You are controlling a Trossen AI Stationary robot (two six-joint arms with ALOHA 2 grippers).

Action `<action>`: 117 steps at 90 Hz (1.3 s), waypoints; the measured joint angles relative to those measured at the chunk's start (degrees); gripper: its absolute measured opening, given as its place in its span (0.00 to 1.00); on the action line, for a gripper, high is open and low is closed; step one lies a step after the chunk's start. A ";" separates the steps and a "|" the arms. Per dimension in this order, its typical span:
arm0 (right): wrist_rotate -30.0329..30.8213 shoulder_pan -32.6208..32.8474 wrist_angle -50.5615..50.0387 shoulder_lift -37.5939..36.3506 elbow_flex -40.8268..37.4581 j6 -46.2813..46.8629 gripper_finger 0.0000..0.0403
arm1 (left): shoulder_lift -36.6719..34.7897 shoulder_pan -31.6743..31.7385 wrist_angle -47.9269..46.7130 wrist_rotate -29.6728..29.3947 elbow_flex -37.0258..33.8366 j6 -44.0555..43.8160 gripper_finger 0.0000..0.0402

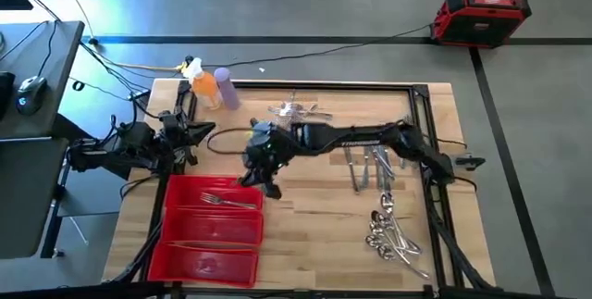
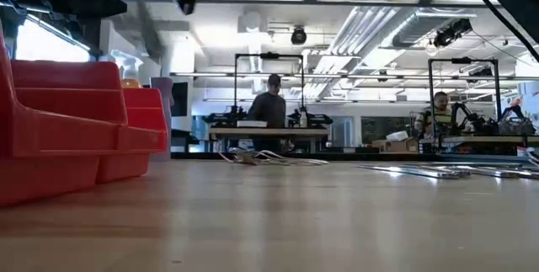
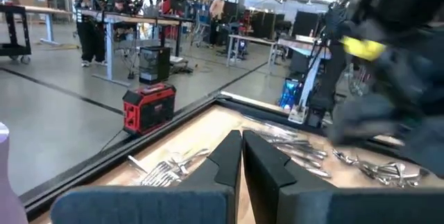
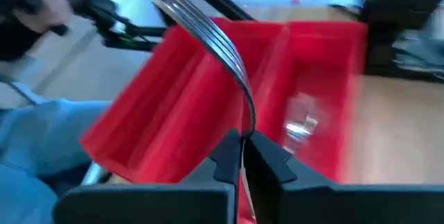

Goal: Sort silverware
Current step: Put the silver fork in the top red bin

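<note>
Fork in transit to the tray.

The right gripper (image 4: 241, 156) pinched a slim silver-metal fork (image 4: 220, 42) beside the red three-compartment plastic tray (image 1: 185, 243), which held one fork (image 1: 225, 201); forks, knives and spoons waited on the wooden tabletop (image 1: 314, 230). The left gripper (image 3: 241, 156) idled, pressed together.

Orange bottle (image 1: 205, 86) beside purple bottle (image 1: 228, 89)

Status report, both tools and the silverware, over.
Right tool shut on a fork, near the red tray. Left tool shut, parked at table's left edge. One fork already in tray. Path clear.
</note>
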 joint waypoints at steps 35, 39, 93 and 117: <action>5.67 0.73 5.58 7.38 0.00 3.40 0.00 | 0.02 0.00 -0.03 -2.00 0.00 0.02 0.00; 6.69 0.66 5.51 8.07 0.00 3.42 0.00 | 0.02 0.00 -0.04 -2.01 0.00 0.02 0.00; 8.09 0.20 8.60 13.55 0.02 2.67 0.10 | 0.02 -0.02 -0.20 -2.06 -0.04 -0.03 0.00; 8.10 -0.47 13.94 13.49 1.51 -0.14 0.38 | 0.02 0.00 -0.29 -2.06 -0.07 -0.07 0.00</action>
